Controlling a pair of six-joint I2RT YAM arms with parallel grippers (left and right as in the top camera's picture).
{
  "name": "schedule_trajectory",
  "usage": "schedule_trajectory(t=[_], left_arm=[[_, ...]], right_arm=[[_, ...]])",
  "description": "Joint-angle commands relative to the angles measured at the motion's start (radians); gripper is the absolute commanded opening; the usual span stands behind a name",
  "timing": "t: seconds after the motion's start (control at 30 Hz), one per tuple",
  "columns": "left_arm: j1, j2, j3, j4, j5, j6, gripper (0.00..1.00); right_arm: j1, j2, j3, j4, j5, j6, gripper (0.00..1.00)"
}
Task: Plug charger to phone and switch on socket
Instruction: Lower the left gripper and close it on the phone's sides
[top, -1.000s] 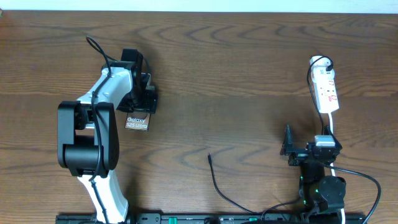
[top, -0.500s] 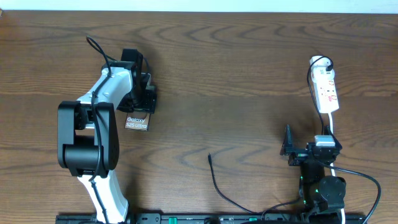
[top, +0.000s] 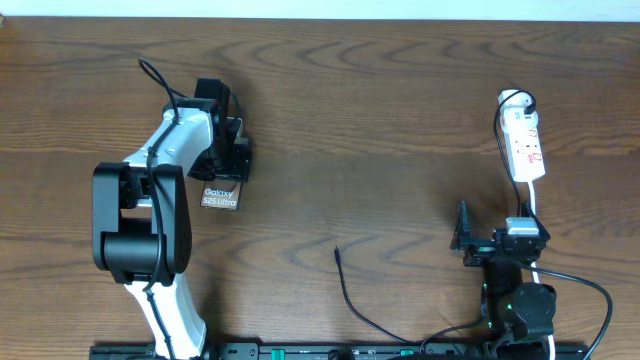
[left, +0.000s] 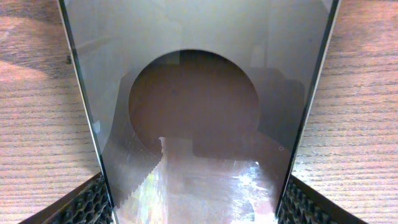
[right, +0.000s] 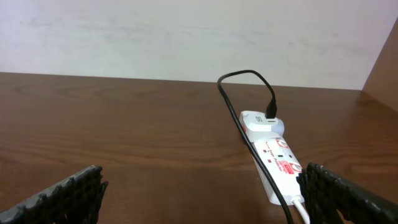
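Note:
The phone (top: 221, 197), a dark slab lettered "Galaxy S25 Ultra", lies at the left of the table, mostly hidden under my left gripper (top: 232, 160). In the left wrist view its glossy face (left: 199, 93) fills the frame between both finger pads (left: 196, 208), which press its edges. The charger cable (top: 347, 288) lies loose at the bottom centre, its plug tip (top: 337, 251) free on the wood. The white socket strip (top: 524, 142) sits at the far right, also in the right wrist view (right: 273, 155), with a black cable plugged into its far end. My right gripper (top: 462, 238) is open and empty below the strip.
The socket's white cord (top: 530, 205) runs down past the right arm's base (top: 520, 300). The left arm's white body (top: 150, 210) covers the table's left side. A pale wall (right: 186, 37) stands behind the table's far edge.

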Motion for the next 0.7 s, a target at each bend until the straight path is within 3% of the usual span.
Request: schedule_trajectory(t=[0.0, 0.47, 0.67], left_arm=[[0.0, 0.023, -0.037, -0.004, 0.016, 0.006, 0.67], [0.0, 0.023, -0.037, -0.004, 0.016, 0.006, 0.53], [0.0, 0.023, -0.037, -0.004, 0.016, 0.006, 0.28]], right_arm=[[-0.004, -0.006, -0.001, -0.004, 0.006, -0.005, 0.99], [-0.004, -0.006, -0.001, -0.004, 0.006, -0.005, 0.99], [-0.004, -0.006, -0.001, -0.004, 0.006, -0.005, 0.99]])
